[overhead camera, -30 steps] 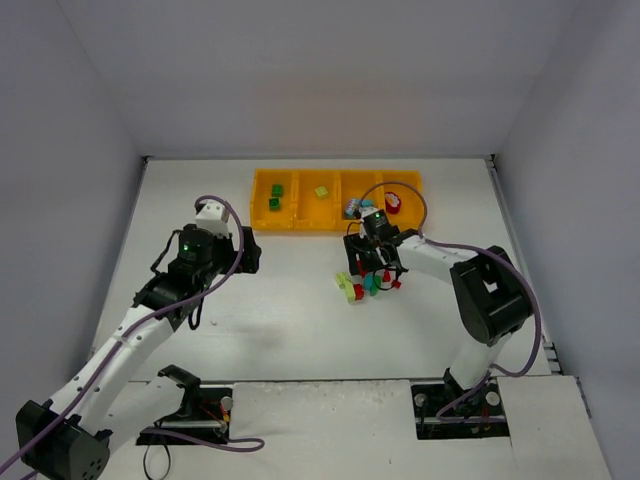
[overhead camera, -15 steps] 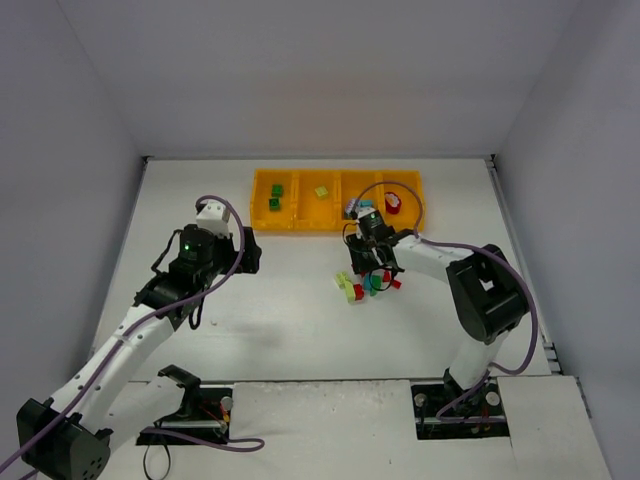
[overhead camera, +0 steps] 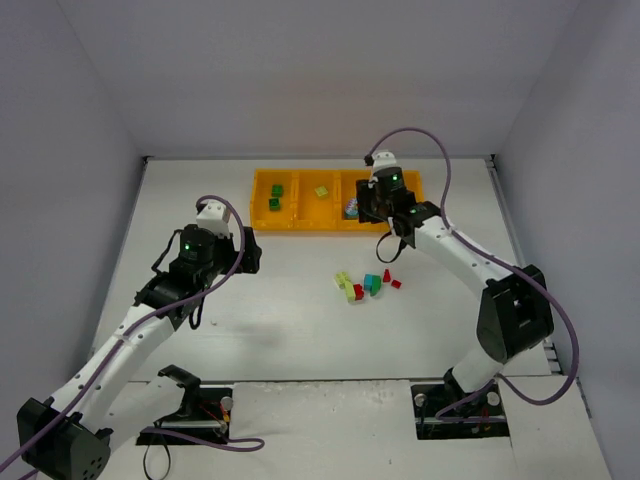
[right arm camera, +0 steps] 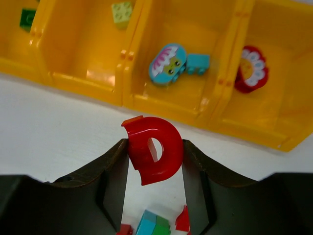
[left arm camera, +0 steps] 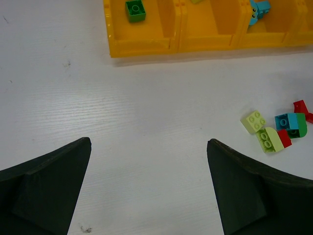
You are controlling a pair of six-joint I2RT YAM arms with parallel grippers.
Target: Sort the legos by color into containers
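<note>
Right end effector (right arm camera: 155, 149) clamps red arch (right arm camera: 168, 147) (unseen overhead)

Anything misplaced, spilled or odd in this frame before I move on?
Nothing stands out. Each compartment of the tray shows one colour: dark green bricks, a lime brick, two teal pieces, a red piece. The right hand grips a red arch, slightly tilted, and the unsorted legos sit clustered on the table.

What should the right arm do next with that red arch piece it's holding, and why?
Probably carry it a little right and forward, over the end compartment, then open. The right gripper is shut on the red arch, and that compartment already holds a red piece.
</note>
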